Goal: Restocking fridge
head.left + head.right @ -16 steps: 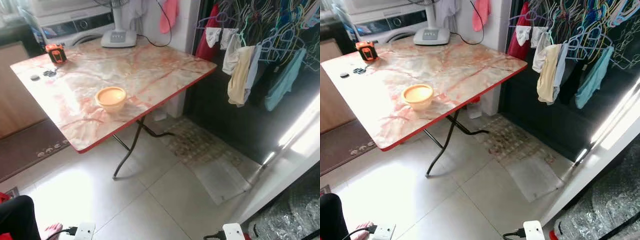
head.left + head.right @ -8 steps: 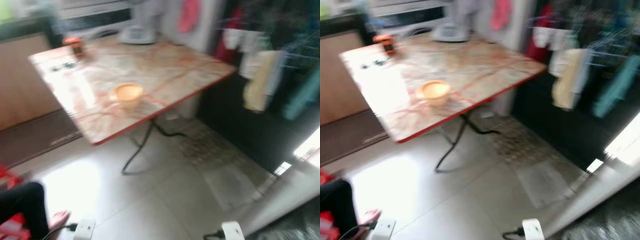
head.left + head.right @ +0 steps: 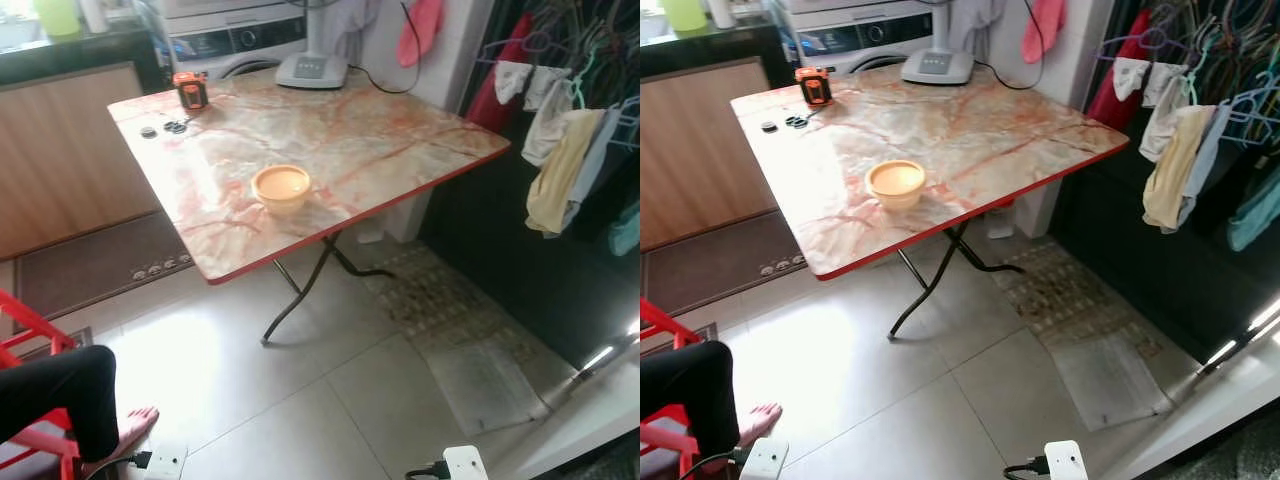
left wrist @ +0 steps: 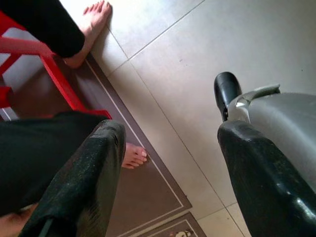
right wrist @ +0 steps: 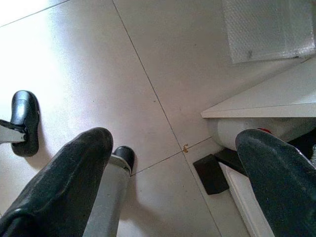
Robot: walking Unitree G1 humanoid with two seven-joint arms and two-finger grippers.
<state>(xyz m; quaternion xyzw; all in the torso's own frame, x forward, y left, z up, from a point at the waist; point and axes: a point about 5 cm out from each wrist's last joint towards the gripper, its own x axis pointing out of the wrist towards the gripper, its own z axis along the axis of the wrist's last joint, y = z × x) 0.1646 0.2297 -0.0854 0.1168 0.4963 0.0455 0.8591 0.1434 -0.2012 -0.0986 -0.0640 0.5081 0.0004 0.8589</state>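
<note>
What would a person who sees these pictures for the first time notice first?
Most striking is the folding table with its marbled, red-edged top, standing on the tiled floor ahead of the robot. A yellow bowl sits near its front edge, and an orange tape measure stands at the far corner. To the right, clothes on hangers crowd a rack, and at lower left a seated person's leg rests by a red chair.

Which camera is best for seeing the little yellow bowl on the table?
The right eye view is best: the yellow bowl sits whole and sharp on the marble table, close to its near red edge. The left eye view shows the same bowl just as clearly, slightly shifted. Both wrist views look down at floor tiles instead.
</note>
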